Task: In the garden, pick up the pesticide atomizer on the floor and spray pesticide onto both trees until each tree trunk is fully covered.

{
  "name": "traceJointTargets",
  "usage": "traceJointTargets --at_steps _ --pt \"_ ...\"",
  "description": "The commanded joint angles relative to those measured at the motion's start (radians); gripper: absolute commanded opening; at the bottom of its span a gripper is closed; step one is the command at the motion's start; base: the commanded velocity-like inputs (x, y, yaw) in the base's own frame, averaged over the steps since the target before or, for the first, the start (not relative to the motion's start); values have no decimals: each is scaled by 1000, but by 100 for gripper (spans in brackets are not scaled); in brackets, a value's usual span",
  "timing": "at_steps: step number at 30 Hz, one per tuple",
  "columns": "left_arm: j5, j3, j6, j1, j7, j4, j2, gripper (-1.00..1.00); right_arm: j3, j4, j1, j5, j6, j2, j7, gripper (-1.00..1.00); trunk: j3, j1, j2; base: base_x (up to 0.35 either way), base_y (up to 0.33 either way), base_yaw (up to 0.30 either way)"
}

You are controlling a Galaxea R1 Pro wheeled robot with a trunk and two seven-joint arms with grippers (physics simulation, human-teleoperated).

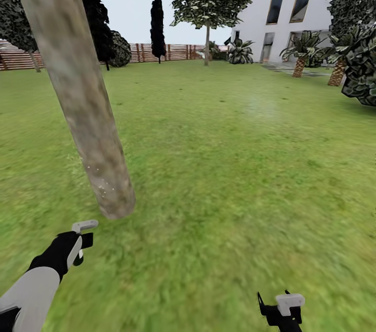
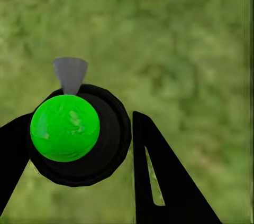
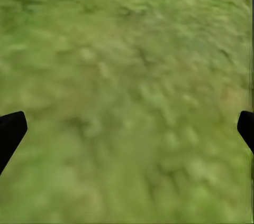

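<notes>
- Spraying is the step in hand, by my reading: the left claw [image 2: 79,145] pinches the pesticide atomizer [image 2: 71,129], whose green round body and black collar sit between the black fingers [image 2: 159,182], its grey nozzle pointing out over the grass.
- In the head view the left claw [image 1: 78,240] hangs low, just short of the foot of the near tree trunk [image 1: 78,86], which leans across the left side of that view.
- Small pale specks dot the lower trunk; they may be spray, but I cannot tell how much of the bark is covered.
- The right claw [image 1: 282,308] is spread wide and carries nothing, above bare lawn [image 3: 127,97].
- A second tree [image 1: 209,3] stands well apart, across the lawn near the fence [image 1: 167,51] and the white house [image 1: 292,8].
- Next, the nozzle probably needs sweeping up the rest of this trunk, then a drive to the far tree.
</notes>
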Motion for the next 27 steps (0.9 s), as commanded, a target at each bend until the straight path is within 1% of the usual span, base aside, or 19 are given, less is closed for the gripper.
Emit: traceJointTargets --at_steps 1,4,12,23,27 --pt "-11 5 5 0 -3 -2 -1 -100 -8 1 -1 11 -4 0 -1 100 -1 0 0 95 -261 2" --pt "-12 5 5 0 -3 -2 -7 -100 -8 1 -1 11 -4 0 -1 100 -1 0 0 90 -263 1" --pt "-12 5 5 -1 -3 -2 -9 -100 -8 1 -1 11 -4 0 -1 100 -1 0 0 110 -266 0" --pt "-11 5 5 -1 -3 -1 -9 -100 -8 1 -1 12 -4 0 -1 100 -1 0 0 183 -231 0" --pt "-11 5 5 -1 -3 -1 -9 -100 -8 2 -1 12 -4 0 -1 100 -1 0 0 165 -231 137"
